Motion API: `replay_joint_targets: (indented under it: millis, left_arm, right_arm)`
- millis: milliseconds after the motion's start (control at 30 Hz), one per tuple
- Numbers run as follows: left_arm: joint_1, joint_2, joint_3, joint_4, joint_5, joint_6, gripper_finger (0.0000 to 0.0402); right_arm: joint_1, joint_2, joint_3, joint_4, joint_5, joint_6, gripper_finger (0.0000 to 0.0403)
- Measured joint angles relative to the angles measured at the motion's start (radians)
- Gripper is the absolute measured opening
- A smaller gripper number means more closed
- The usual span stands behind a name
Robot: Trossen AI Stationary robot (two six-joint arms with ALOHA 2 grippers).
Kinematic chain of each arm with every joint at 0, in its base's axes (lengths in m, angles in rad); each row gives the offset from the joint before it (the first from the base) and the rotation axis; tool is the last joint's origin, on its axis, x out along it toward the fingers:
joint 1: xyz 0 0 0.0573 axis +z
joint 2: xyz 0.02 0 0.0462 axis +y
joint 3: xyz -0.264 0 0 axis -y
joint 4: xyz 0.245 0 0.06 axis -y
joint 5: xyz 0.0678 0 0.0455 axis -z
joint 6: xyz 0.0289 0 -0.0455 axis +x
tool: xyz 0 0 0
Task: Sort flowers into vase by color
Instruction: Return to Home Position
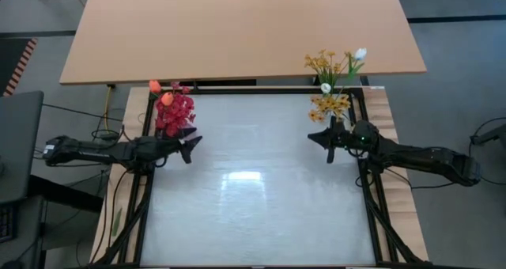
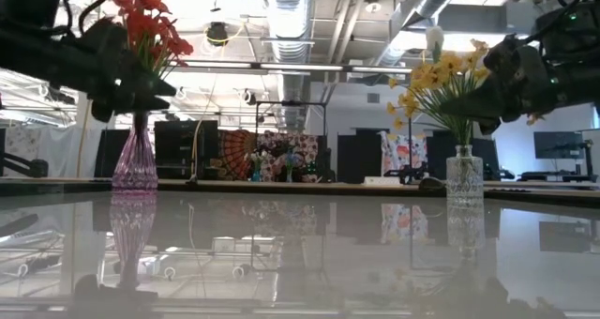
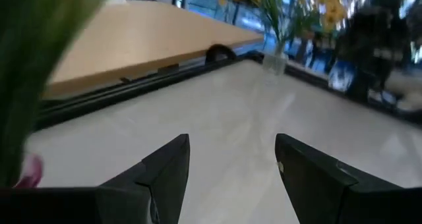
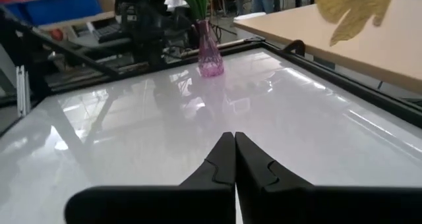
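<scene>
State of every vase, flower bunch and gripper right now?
Purple vase: upright, holding the red and orange flowers.
Clear vase: upright, holding the yellow flowers and white tulips.
Left gripper: open, empty, raised beside the purple vase.
Right gripper: shut, empty, raised beside the clear vase.

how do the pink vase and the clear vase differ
Colour: the pink vase is tinted pink-purple; the clear vase is colourless glass.
Shape: the pink vase looks taller, with a slim neck flaring to a wide base; the clear vase is short and straight-sided.
Contents: the pink vase holds red and orange flowers; the clear vase holds yellow flowers and a white tulip.
Both stand upright at the table's far edge.
</scene>
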Motion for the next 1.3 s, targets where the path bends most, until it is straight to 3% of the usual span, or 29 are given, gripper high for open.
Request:
replay_joint_targets:
  millis: [233, 433, 600, 1300]
  left_arm:
    - [-0.03, -0.139, -0.066, -0.035, 0.031, -0.079, 0.0212]
    - [-0.033, -0.215, -0.066, -0.061, 0.12, 0.074, 0.0212]
    - [-0.033, -0.218, -0.066, -0.065, 0.124, 0.146, 0.0212]
    - [-0.033, -0.218, -0.068, -0.065, 0.124, 0.14, 0.0212]
  right_arm:
    - [-0.002, -0.04, 0.0, -0.06, 0.001, -0.043, 0.0024]
    - [-0.003, -0.043, 0.0, -0.076, 0.001, -0.012, 0.0056]
    - [-0.001, -0.042, 0.0, -0.082, 0.001, -0.012, 0.0059]
    - [-0.001, -0.043, 0.0, -0.085, 0.004, -0.009, 0.0061]
